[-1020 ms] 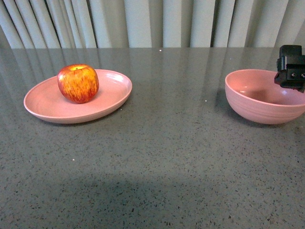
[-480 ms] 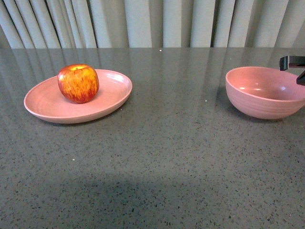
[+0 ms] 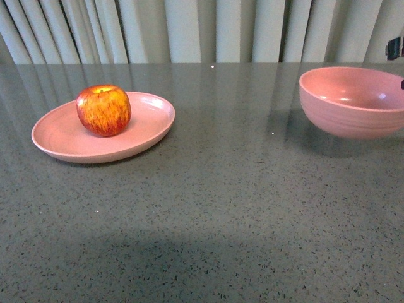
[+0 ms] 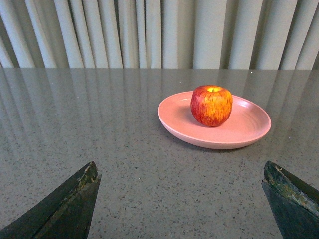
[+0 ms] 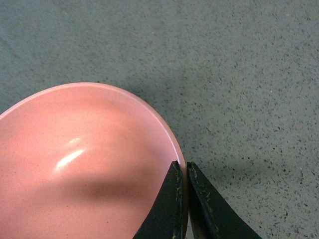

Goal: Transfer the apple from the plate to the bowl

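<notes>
Gripping: our right gripper (image 5: 183, 168) is clenched on the rim of the bowl (image 5: 75, 159), with one finger inside the wall and one outside.
Bowl: in the front view it hangs at the right edge. We judge it raised off the table (image 3: 208, 208), since a soft shadow lies beneath it. It is empty.
Apple: the apple (image 3: 103, 110) rests on the plate (image 3: 63, 142), a little off centre, stem dimple up, well apart from the bowl.
Left gripper: our left gripper (image 4: 179, 168) is spread wide and grasps nothing. It faces the plate low over the table, well short of it.
Step in hand: we judge that we are repositioning the bowl. The apple transfer itself is not yet begun.
Next move: we think the bowl needs setting down flat and letting go. Then the left gripper should close in on the apple, fingers straddling its widest part.
Risk: the one-sided rim pinch may let the bowl tilt, and a nudged apple could roll.
</notes>
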Controlling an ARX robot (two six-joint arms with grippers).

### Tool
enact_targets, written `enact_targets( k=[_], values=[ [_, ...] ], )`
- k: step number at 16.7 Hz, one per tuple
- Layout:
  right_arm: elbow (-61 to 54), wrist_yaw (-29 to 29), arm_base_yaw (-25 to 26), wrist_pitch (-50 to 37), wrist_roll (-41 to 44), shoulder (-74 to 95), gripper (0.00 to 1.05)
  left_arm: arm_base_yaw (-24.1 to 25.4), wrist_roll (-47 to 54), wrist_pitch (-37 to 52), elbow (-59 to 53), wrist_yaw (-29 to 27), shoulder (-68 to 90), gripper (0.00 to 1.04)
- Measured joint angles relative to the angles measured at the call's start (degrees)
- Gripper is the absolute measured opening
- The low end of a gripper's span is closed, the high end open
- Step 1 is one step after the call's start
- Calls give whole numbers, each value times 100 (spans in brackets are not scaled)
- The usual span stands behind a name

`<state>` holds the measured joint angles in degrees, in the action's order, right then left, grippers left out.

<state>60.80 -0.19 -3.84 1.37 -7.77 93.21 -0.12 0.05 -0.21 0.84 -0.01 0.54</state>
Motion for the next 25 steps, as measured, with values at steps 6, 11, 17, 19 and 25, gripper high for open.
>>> enact_targets(
  k=[6, 11, 17, 19, 25],
  values=[
    [728, 7, -1029, 297, -291, 140, 2, 0, 0, 0, 2, 0, 0, 98],
    [828, 79, -1287, 247, -319, 369, 2, 0, 0, 0, 2, 0, 0, 98],
    [1060, 262, -1759, 199, -472, 1010, 2, 0, 0, 0, 0, 0, 0, 98],
    [1156, 323, -1762, 157, -529, 1180, 2, 0, 0, 0, 0, 0, 0, 98],
    [1408, 365, -1871, 107, -723, 1530, 2, 0, 0, 0, 0, 0, 0, 98]
  ],
)
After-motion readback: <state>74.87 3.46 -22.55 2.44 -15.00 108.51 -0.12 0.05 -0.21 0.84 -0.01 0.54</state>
